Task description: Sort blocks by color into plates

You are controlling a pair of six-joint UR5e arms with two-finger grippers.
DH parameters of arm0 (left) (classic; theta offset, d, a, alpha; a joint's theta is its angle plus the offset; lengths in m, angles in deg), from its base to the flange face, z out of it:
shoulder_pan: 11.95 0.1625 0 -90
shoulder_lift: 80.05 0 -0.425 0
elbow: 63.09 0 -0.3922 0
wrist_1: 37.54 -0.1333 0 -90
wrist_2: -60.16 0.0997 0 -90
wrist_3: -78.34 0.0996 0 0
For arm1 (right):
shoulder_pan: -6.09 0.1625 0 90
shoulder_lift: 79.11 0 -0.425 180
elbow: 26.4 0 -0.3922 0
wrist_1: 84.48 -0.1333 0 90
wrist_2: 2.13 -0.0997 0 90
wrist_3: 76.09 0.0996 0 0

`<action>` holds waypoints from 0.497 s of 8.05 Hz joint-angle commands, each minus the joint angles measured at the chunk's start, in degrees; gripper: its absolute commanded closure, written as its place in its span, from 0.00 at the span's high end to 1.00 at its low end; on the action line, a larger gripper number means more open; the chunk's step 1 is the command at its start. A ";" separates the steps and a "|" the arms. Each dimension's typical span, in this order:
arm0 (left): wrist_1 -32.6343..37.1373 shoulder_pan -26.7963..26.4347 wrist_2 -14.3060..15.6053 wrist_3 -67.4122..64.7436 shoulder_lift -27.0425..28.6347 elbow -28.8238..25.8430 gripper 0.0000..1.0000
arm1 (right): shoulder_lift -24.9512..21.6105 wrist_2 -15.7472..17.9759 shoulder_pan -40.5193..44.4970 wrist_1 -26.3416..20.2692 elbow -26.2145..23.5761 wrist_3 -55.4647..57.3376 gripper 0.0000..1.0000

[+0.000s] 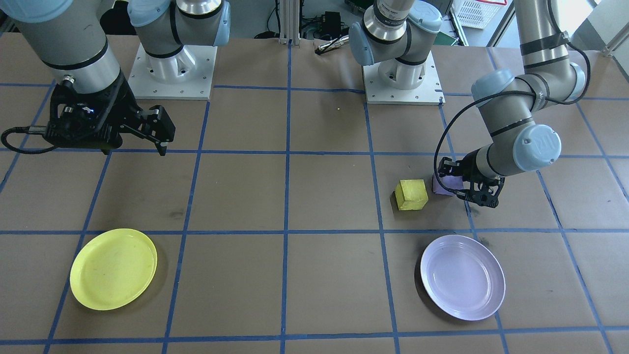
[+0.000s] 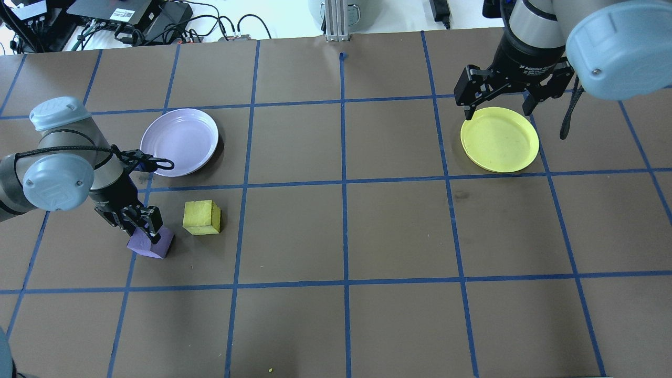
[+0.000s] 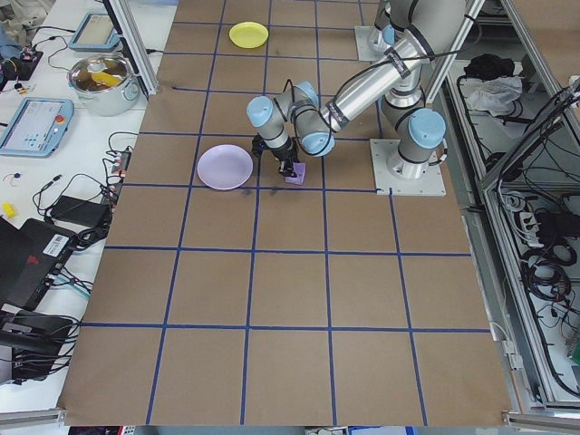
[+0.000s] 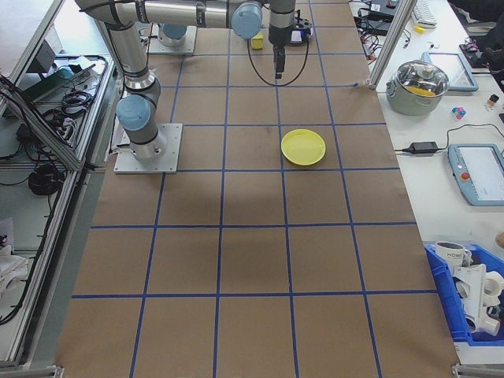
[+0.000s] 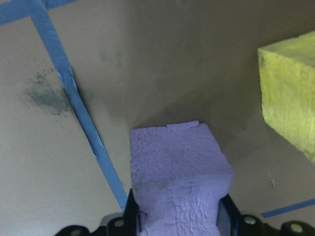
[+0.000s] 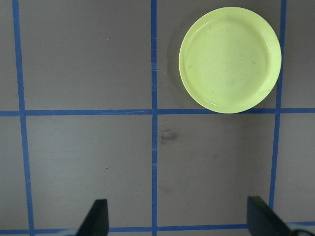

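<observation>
The purple block (image 2: 155, 245) sits on the brown table at the left, and my left gripper (image 2: 143, 224) is shut on it. In the left wrist view the purple block (image 5: 179, 172) fills the space between the two fingers. The yellow block (image 2: 201, 217) stands free just beside it, also seen as the yellow block (image 1: 412, 194). The lavender plate (image 2: 179, 142) lies empty a little beyond them. The yellow plate (image 2: 500, 139) lies empty at the far right. My right gripper (image 2: 496, 100) hangs open high above the table near it, holding nothing, fingers wide apart around the right gripper (image 6: 179, 221).
Blue tape lines divide the table into squares. Both arm bases (image 1: 172, 73) stand at the robot's edge. Cables and electronics (image 2: 121, 16) lie beyond the far edge. A pot and tablets (image 3: 100, 77) sit on a side bench.
</observation>
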 commanded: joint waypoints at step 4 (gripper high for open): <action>21.31 -0.61 0.00 -0.67 4.59 -22.96 0.13 | 0.03 0.06 0.00 -0.31 -0.09 0.00 1.00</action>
